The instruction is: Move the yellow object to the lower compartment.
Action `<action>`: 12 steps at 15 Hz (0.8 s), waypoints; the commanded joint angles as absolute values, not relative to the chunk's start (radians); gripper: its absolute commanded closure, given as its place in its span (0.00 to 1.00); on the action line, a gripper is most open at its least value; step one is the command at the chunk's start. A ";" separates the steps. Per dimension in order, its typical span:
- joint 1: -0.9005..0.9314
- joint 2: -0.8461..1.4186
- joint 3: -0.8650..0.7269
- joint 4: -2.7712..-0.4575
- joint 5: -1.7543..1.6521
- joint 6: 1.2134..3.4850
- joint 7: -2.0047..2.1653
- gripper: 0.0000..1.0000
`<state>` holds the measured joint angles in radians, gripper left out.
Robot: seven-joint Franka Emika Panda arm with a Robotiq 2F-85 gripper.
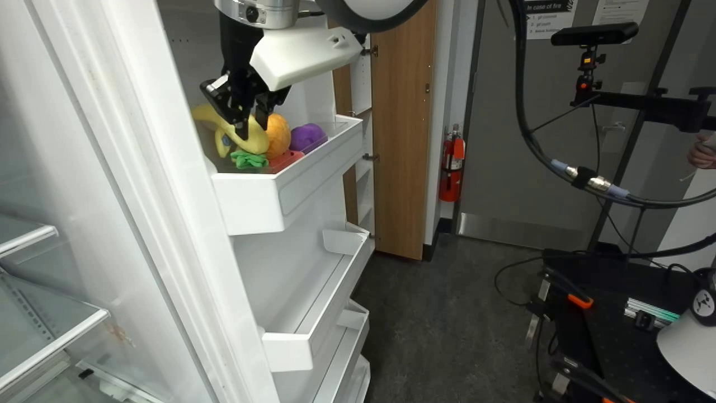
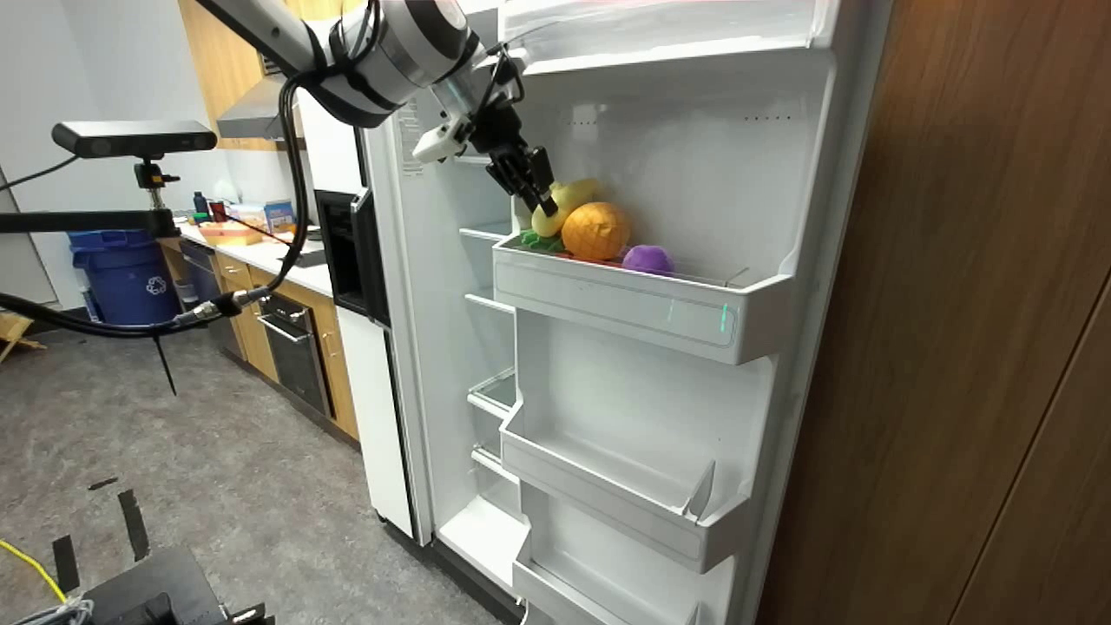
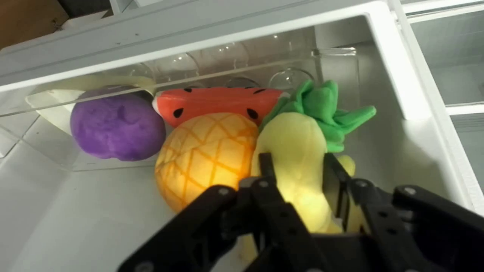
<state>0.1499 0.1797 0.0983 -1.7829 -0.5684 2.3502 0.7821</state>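
Observation:
The yellow object (image 1: pixel 257 140) is a pale yellow, soft-looking curved bunch in the fruit-filled upper door bin (image 1: pixel 321 170). It shows in an exterior view (image 2: pixel 580 191) and in the wrist view (image 3: pixel 297 138). My gripper (image 1: pixel 251 127) points down at it, also in an exterior view (image 2: pixel 548 193). In the wrist view the gripper (image 3: pixel 297 158) is partly closed, a finger on each side of the yellow object, which bulges past the fingertips. Its lower end is hidden behind the gripper. The lower compartment (image 1: pixel 335 309) is the white door bin below, also in an exterior view (image 2: pixel 608 502).
An orange pineapple toy (image 3: pixel 208 155) lies close beside the yellow object. A watermelon slice (image 3: pixel 215 100), a purple toy (image 3: pixel 117 126) and green leaves (image 3: pixel 321 105) share the bin. A clear divider and the white bin rim (image 3: pixel 196 45) border them. Fridge shelves (image 1: pixel 56 330) are beside the door.

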 commanded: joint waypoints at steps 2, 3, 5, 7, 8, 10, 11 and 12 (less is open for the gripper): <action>0.175 0.173 0.077 -1.785 -0.584 2.360 0.778 0.99; 0.175 0.166 0.079 -1.792 -0.576 2.360 0.771 1.00; 0.174 0.141 0.086 -1.810 -0.554 2.357 0.748 0.99; 0.176 0.110 0.094 -1.828 -0.536 2.347 0.725 0.99; 0.179 0.099 0.099 -1.834 -0.523 2.339 0.713 0.99; 0.184 0.065 0.113 -1.856 -0.483 2.322 0.675 0.99; 0.186 0.045 0.125 -1.871 -0.447 2.312 0.645 0.99; 0.188 0.030 0.134 -1.883 -0.414 2.303 0.617 0.99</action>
